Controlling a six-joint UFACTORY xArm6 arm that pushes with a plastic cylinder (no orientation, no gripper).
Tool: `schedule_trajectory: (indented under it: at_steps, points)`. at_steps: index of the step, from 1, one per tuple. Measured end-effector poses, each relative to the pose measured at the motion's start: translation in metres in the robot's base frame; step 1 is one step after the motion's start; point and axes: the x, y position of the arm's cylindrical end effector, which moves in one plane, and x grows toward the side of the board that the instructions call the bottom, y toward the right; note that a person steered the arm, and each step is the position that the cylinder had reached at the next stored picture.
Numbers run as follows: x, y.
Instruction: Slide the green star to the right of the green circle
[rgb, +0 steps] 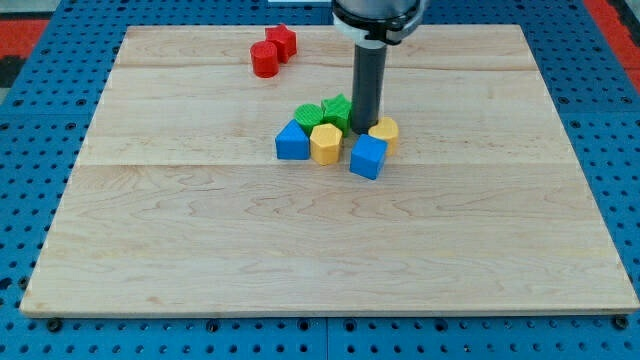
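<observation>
Now two green blocks (325, 112), two blue, two yellow, two red; my tip (364, 131) beside greens.

A robotics lab bench: a pale wooden worktop (200, 250) rests on blue perforated matting (30, 120), with small coloured blocks (335, 135) beneath a dark robot rod (367, 90).

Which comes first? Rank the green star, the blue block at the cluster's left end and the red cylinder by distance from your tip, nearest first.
1. Green star: just at the view's left of my tip.
2. Blue block: left end of the cluster.
3. Red cylinder: far off, toward the view's top left.
</observation>
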Motion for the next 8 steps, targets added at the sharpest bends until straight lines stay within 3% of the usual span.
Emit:
schedule_trajectory:
  at_steps: [1, 2, 4, 6, 8]
  points:
    - [-0.004, 0.046]
    - [-0.033, 0.046]
    - [-0.066, -0.052]
    - [-0.043, -0.062]
    - [-0.041, -0.034]
